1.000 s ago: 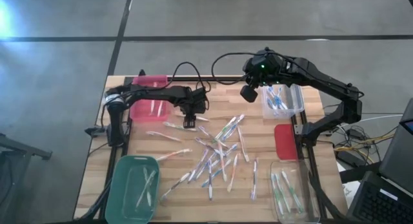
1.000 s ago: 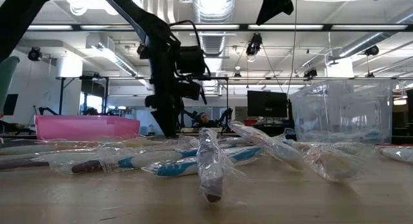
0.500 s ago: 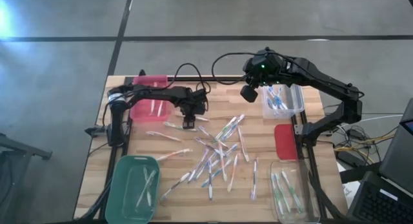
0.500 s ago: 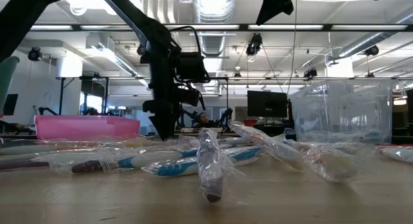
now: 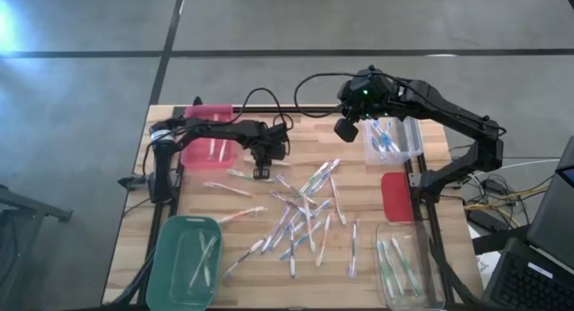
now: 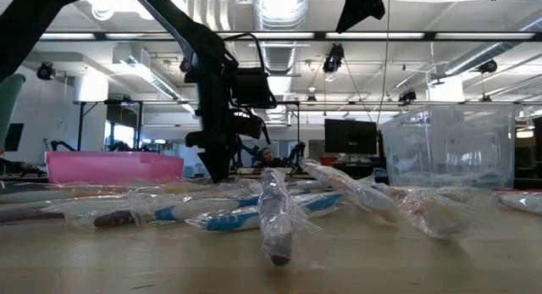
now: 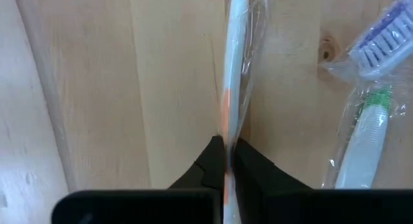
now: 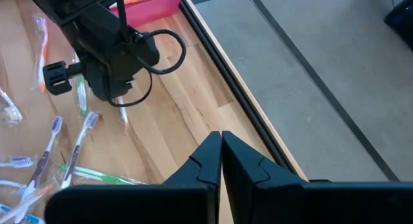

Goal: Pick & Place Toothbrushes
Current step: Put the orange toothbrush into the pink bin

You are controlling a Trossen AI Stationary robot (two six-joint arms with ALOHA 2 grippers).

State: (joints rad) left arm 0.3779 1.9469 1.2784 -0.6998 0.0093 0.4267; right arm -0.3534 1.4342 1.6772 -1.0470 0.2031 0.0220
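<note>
1. The left end effector [image 5: 262, 172] is down at the surface [image 5: 359, 275], at about 10 o'clock from the loose pile. In the left wrist view its fingers [image 7: 208, 166] are pressed almost together on a wrapped toothbrush with an orange accent [image 7: 231, 75], which lies flat on the wood.
2. The right end effector [image 5: 344, 130] hangs above the surface at about 1 o'clock, near the clear bin [image 5: 395, 141]. Its fingers [image 8: 206, 161] are pressed together and hold nothing.
3. The gripped brush's lower end is hidden between the fingers. In the low view, wrappers blur the brushes into one heap, and the left arm's tip is lost behind them.
4. Four bins show: a pink bin [image 5: 208, 148] at 10 o'clock, a green bin [image 5: 182, 262] at 7 o'clock, the clear bin at 2 o'clock, and a second clear bin [image 5: 408, 266] at 5 o'clock.
5. A red lid [image 5: 395, 195] lies at 3 o'clock.
6. The scattered toothbrushes [image 5: 300, 221] overlap too much for an exact count.
</note>
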